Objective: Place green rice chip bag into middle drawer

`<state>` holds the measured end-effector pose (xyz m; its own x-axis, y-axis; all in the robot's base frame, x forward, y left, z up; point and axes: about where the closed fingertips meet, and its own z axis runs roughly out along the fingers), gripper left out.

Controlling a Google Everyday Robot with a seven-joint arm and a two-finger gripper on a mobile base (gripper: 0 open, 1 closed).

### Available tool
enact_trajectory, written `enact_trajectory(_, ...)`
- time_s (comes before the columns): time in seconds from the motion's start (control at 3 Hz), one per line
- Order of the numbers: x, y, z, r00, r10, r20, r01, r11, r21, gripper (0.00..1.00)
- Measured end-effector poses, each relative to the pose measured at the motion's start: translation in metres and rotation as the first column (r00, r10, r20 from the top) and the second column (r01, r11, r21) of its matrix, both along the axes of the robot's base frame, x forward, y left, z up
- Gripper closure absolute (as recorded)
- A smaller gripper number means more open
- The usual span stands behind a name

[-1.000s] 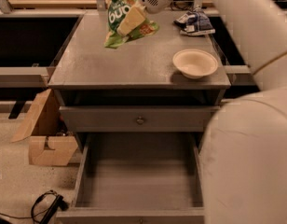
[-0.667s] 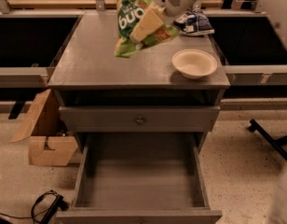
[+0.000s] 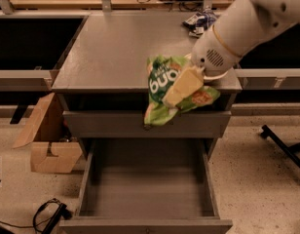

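Note:
My gripper [image 3: 181, 87] is shut on the green rice chip bag [image 3: 162, 84], a bright green foil bag with white lettering. It hangs in the air in front of the cabinet's front edge, over the closed top drawer front [image 3: 106, 123]. The middle drawer [image 3: 145, 189] is pulled out below, a wide grey tray with a bare floor. The bag is above the drawer's back part, well clear of it. My white arm [image 3: 242, 23] comes in from the upper right.
A blue-and-white snack bag [image 3: 201, 21] lies at the back right of the cabinet top [image 3: 116, 48]. A cardboard box [image 3: 45, 140] stands on the floor at left. A black cable [image 3: 47, 213] lies at lower left. A black chair leg [image 3: 284, 147] is at right.
My arm has carried the bag from the back of the cabinet top forward and down to the front edge, above the open drawer. The white bowl seen earlier is partly hidden now.

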<state>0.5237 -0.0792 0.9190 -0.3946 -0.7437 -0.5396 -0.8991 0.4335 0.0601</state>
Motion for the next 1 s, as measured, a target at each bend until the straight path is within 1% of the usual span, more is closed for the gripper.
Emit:
enact_trajectory(0.33, -0.006, 0.004, -0.015, 0.9995, 0.015, -0.028, -0.015, 1.000, -0.014, 1.00)
enact_trajectory(0.67, -0.005, 0.004, -0.013, 0.9996, 0.014, -0.024, -0.014, 1.000, -0.013, 1.00)
enact_trajectory(1.0, -0.020, 0.047, -0.071, 0.9928, 0.051, -0.108, -0.052, 0.999, -0.008, 1.00)
